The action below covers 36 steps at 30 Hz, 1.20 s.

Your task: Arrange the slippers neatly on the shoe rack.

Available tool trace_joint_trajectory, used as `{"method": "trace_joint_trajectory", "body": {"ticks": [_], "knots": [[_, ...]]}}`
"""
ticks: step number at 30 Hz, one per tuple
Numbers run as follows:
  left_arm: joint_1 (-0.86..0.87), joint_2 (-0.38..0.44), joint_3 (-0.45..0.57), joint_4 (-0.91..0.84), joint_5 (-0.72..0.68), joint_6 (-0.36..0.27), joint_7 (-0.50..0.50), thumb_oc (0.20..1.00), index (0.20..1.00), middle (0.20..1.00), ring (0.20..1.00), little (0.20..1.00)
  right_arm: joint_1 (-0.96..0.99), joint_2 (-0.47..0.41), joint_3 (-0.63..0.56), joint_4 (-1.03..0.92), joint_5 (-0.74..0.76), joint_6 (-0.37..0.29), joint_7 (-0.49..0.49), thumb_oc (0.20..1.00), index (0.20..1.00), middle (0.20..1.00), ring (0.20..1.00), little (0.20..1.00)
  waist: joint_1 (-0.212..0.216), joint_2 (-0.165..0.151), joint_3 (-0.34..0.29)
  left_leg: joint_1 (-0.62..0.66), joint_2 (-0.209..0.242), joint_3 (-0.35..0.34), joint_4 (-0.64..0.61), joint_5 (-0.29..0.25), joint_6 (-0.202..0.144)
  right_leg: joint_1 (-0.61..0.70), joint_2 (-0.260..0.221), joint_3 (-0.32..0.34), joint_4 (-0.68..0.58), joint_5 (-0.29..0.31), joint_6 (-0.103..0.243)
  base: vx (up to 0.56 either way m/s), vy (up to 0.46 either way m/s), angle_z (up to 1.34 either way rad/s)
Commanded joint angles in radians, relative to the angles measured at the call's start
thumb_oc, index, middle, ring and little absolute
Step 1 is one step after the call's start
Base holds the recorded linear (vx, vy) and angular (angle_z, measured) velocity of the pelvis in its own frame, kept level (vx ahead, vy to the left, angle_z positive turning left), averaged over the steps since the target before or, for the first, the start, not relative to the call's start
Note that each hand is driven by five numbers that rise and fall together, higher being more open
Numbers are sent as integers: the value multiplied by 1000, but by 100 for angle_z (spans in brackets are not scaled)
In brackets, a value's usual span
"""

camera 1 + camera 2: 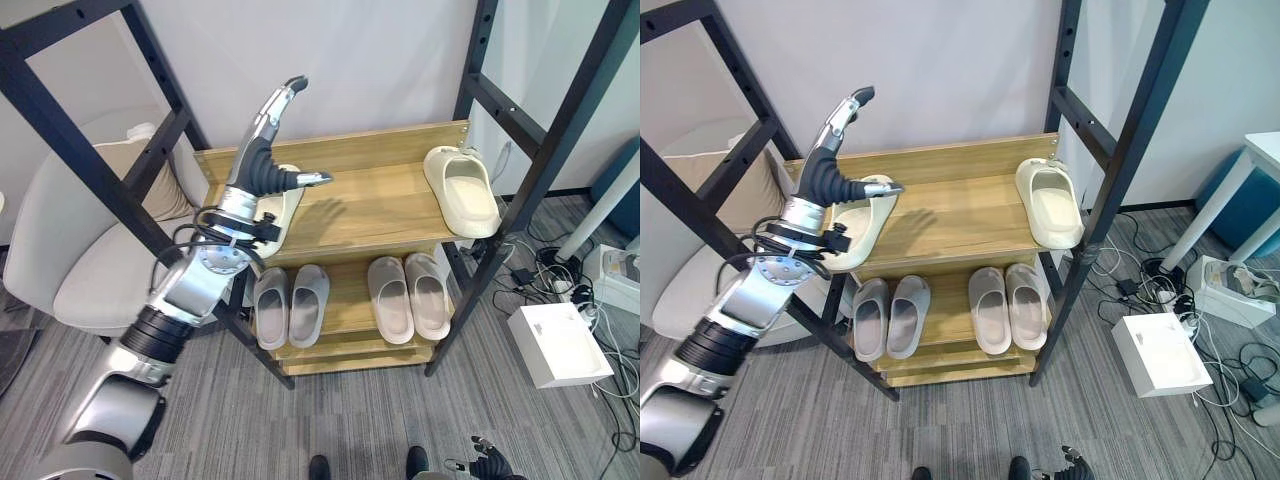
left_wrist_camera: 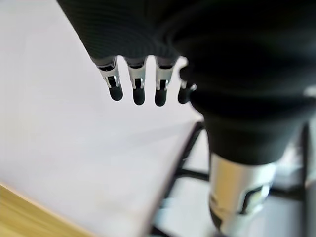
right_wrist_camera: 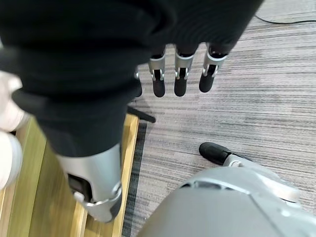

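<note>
left hand spread, empty, above cream slipper | lower, grip its side | square it beside top-shelf mate

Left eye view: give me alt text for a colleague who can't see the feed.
The robot's left hand, fingers straight, is raised over a cream slipper at the left end of the wooden shoe rack's top shelf. Another cream slipper lies at the right end; two grey pairs sit below.
</note>
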<state>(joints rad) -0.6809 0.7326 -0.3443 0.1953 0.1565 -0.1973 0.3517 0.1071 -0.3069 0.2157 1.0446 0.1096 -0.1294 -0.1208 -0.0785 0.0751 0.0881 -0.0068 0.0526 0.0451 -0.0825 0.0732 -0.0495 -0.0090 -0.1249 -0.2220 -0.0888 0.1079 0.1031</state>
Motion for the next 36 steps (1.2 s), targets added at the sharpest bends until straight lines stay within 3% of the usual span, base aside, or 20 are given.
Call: {"method": "trace_joint_trajectory", "body": {"ticks": [1, 5, 10, 14, 18, 22, 23, 24, 25, 26, 27, 31, 36], "knots": [[-176, 71, 48, 48, 97, 7, 81, 1000, 1000, 1000, 1000, 1000, -35, -14, -11, -45, 28, -34, -14, 1000, 1000, 1000, 1000, 1000, -14, -46, 49, 48, 25, 1, -5, -67, -50, 55, -40, -59, 2, -78, 85, 0, 0, 0], [-166, 112, 64, 127, 124, 36, 113, 1000, 1000, 1000, 1000, 1000, -41, -19, -14, -53, 30, -36, -21, 1000, 1000, 1000, 1000, 1000, -23, -52, 65, 28, 24, 0, -5, -64, -50, 31, -37, -52, 2, -73, 85, 0, 5, -1], [-152, 90, 75, 212, 115, 63, 137, 1000, 1000, 1000, 1000, 1000, -46, -19, -15, -66, 37, -41, -31, 1000, 1000, 1000, 1000, 1000, -32, -62, 80, 7, 25, 3, -5, -60, -48, 7, -37, -45, 2, -68, 84, 0, 14, -4], [-190, 108, 44, 263, 184, 104, 158, 1000, 1000, 1000, 1000, 1000, -51, -26, -18, -91, 49, -48, -38, 1000, 1000, 1000, 1000, 1000, -42, -71, 96, -15, 24, 7, -5, -57, -46, -23, -36, -36, 2, -59, 86, -32, 20, -4], [-273, 118, -15, 387, 321, 205, 189, 1000, 1000, 1000, 1000, 1000, -54, -31, -28, -113, 68, -64, -46, 1000, 1000, 1000, 1000, 1000, -60, -82, 116, -38, 22, 20, -5, -55, -42, -59, -36, -16, 2, -46, 88, -35, 35, -6], [-336, 137, -68, 459, 379, 243, 193, 1000, 1000, 1000, 1000, 1000, -60, -37, -26, -129, 84, -73, -51, 1000, 1000, 1000, 1000, 1000, -72, -87, 130, -56, 19, 33, -5, -52, -40, -88, -35, -1, 2, -35, 90, -31, 33, -9], [-358, 148, -97, 495, 394, 250, 186, 592, 592, 592, 592, 592, -60, -36, -20, -129, 87, -76, -52, 1000, 1000, 1000, 1000, 1000, -77, -87, 134, -61, 20, 39, -5, -51, -40, -99, -36, 4, 2, -30, 92, -13, 30, -10], [-361, 147, -100, 497, 394, 249, 187, 567, 567, 567, 567, 567, -60, -35, -21, -129, 87, -76, -53, 1000, 1000, 1000, 1000, 1000, -76, -88, 133, -61, 20, 39, -5, -51, -40, -99, -36, 5, 2, -30, 92, -8, 24, -16], [-376, 155, -122, 521, 410, 255, 184, 382, 382, 382, 382, 382, -60, -34, -19, -130, 92, -77, -53, 1000, 1000, 1000, 1000, 1000, -79, -88, 134, -63, 20, 42, -5, -51, -39, -104, -35, 10, 2, -28, 93, 4, 13, -15], [-400, 169, -154, 547, 427, 265, 171, 260, 260, 260, 260, 260, -58, -36, -16, -133, 94, -79, -52, 1000, 1000, 1000, 1000, 1000, -82, -89, 133, -65, 20, 45, -5, -52, -39, -108, -35, 14, 2, -26, 93, 8, 19, -14], [-407, 173, -161, 549, 430, 264, 172, 200, 200, 200, 200, 200, -56, -36, -17, -136, 96, -80, -50, 1000, 1000, 1000, 1000, 1000, -83, -89, 133, -65, 19, 47, -5, -52, -38, -111, -35, 16, 2, -25, 94, 6, 24, -9], [-442, 184, -226, 542, 483, 267, 129, 200, 200, 200, 200, 200, -62, -39, -16, -142, 112, -81, -45, 1000, 1000, 1000, 1000, 1000, -86, -86, 136, -61, 17, 52, -5, -55, -38, -111, -37, 26, 2, -25, 96, 6, 18, -7], [-420, 181, -218, 458, 517, 261, 101, 200, 200, 200, 200, 200, -36, -55, -20, -182, 116, -81, -25, 1000, 1000, 1000, 1000, 1000, -86, -82, 136, -48, 17, 56, -5, -60, -38, -99, -37, 26, 2, -32, 93, 2, -2, -8]]}}
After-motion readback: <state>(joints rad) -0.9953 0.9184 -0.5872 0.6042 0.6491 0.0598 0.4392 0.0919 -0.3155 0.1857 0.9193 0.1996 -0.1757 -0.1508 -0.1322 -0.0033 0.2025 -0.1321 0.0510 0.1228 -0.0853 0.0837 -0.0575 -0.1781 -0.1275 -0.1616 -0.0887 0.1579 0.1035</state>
